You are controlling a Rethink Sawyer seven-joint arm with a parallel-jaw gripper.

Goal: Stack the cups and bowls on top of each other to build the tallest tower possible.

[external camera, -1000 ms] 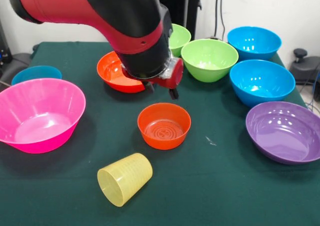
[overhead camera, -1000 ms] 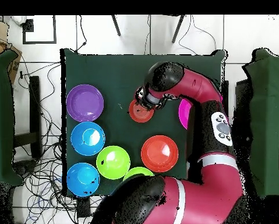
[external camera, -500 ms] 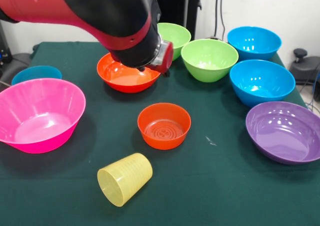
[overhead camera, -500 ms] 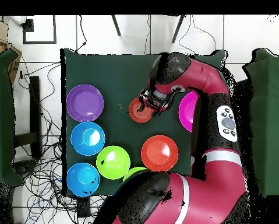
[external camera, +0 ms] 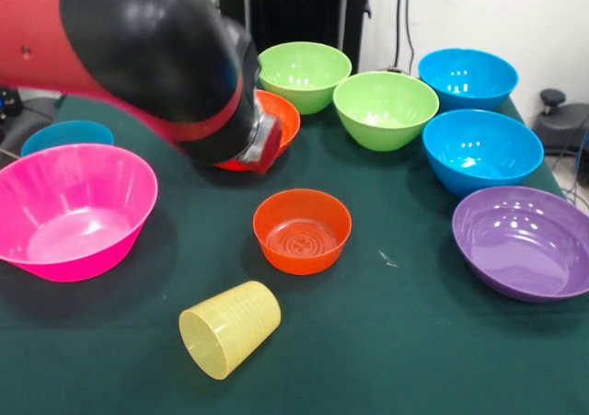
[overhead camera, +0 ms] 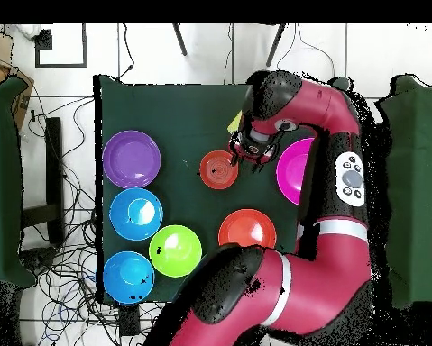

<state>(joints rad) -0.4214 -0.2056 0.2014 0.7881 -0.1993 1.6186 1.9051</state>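
Bowls (external camera: 302, 230) unmoved, tool (overhead camera: 248, 155) now nearer pink bowl (external camera: 72, 210), grip open and empty

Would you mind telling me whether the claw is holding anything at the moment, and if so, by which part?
It is holding nothing. The claw sits between the small orange bowl and the pink bowl, largely hidden by the arm; no object shows in it.

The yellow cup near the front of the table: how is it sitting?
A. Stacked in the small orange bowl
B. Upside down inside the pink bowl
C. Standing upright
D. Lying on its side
D: the yellow cup lies tipped over on the green cloth, apart from the small orange bowl.
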